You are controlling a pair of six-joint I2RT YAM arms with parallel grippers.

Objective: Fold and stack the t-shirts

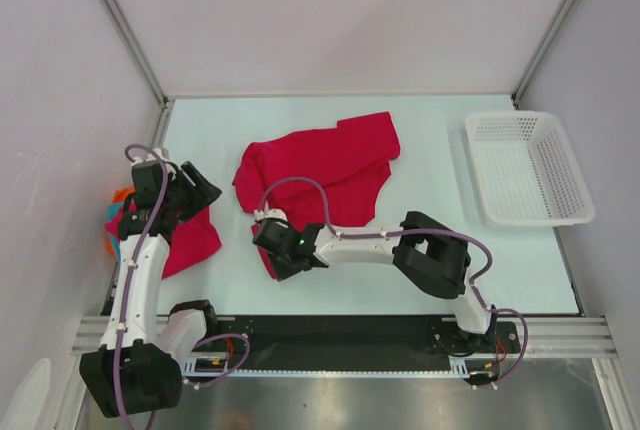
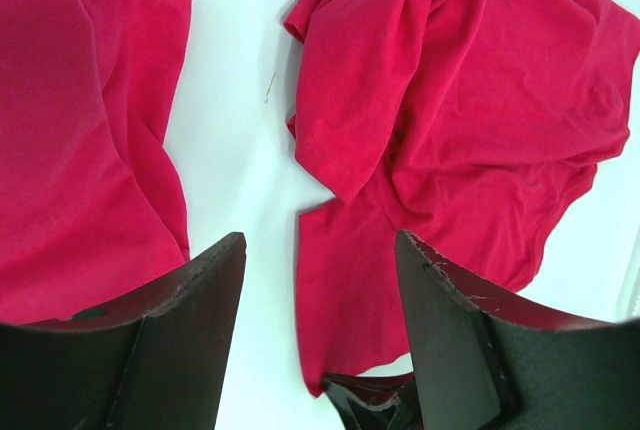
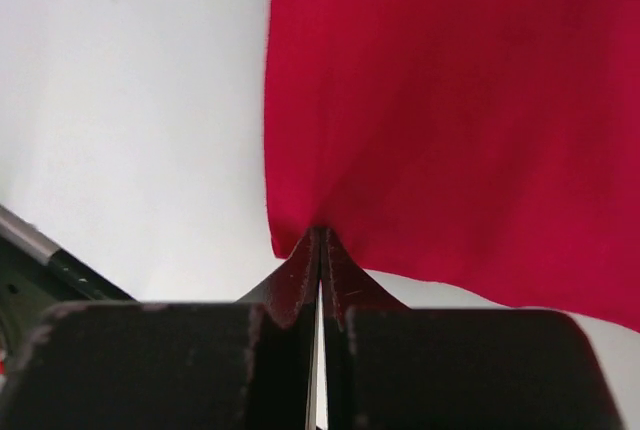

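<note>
1. A crumpled t-shirt (image 1: 322,168) of crimson red lies near the middle of the bench (image 1: 474,250). Its long axis runs on a diagonal, from the near left to the far right.
2. Its wide, bunched end points to the far right. A narrow tail of cloth trails down to the near left.
3. The right pincer (image 1: 272,262) sits at that near-left tail. In the right wrist view the pincer (image 3: 318,237) has its jaws pressed together on the edge of the t-shirt (image 3: 450,120), and the cloth puckers where they nip it.
4. A second t-shirt (image 1: 195,240), also crimson, lies at the left edge of the bench. It is partly under the left arm, so its long axis cannot be told.
5. The left pincer (image 1: 203,190) hangs over it with its jaws apart and nothing between them.
6. In the left wrist view this pincer (image 2: 318,242) looks down on both t-shirts, with a bare strip of bench between them. The second t-shirt (image 2: 90,150) is on one side and the crumpled one (image 2: 460,120) on the other, apart from each other.
7. Orange and teal garments (image 1: 112,212) peek out at the far left, beside the second t-shirt.
8. A white mesh basket (image 1: 530,165) stands at the right edge, well apart from the shirts.
</note>
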